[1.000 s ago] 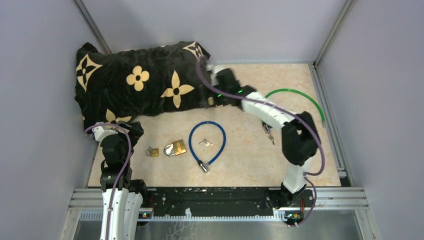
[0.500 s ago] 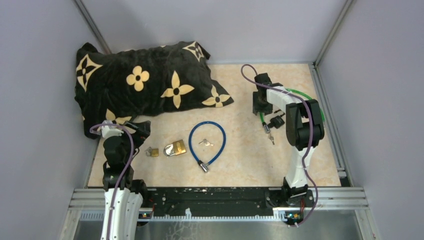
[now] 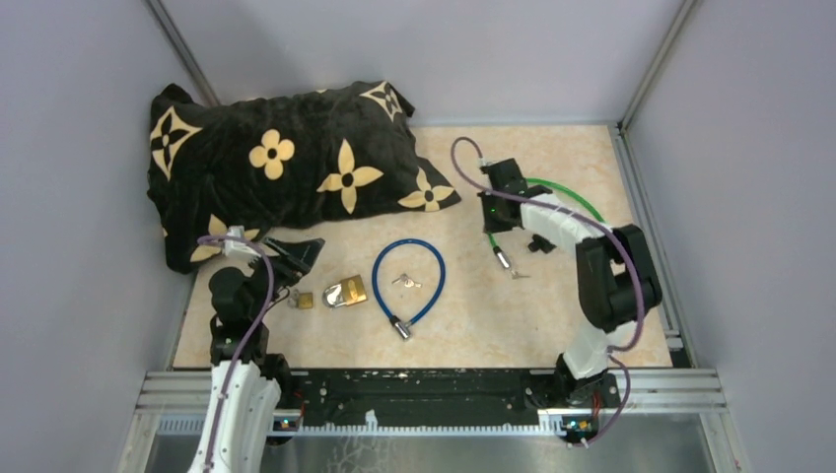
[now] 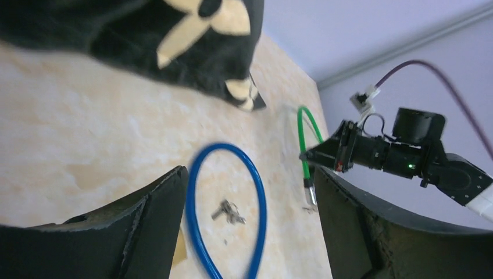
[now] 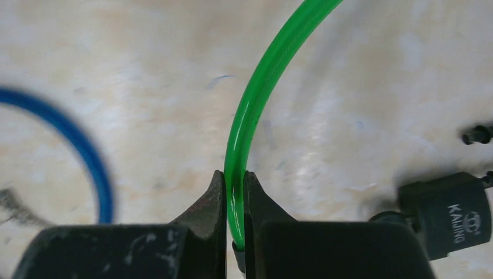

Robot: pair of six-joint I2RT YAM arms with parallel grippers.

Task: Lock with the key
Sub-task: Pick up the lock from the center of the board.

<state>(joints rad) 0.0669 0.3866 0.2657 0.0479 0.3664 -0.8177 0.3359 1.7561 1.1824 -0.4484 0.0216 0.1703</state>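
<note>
Gripping a green cable lock (image 5: 258,87) on a walled surface (image 3: 473,330)

Walls close three sides; bare room lies front right. A flowered pillow (image 3: 276,158) fills the far left. Centre: blue cable lock (image 3: 435,286) looped around keys (image 3: 404,283), brass padlock (image 3: 345,293) beside it. Right pincer (image 5: 234,181) is clamped on the green cable lock; left pincer (image 3: 294,254) hangs wide, holding nothing.

Green cable lock (image 3: 491,239) in right jaws

White "KAIJING" lettering with logo, on black lock body (image 5: 450,212)
</note>
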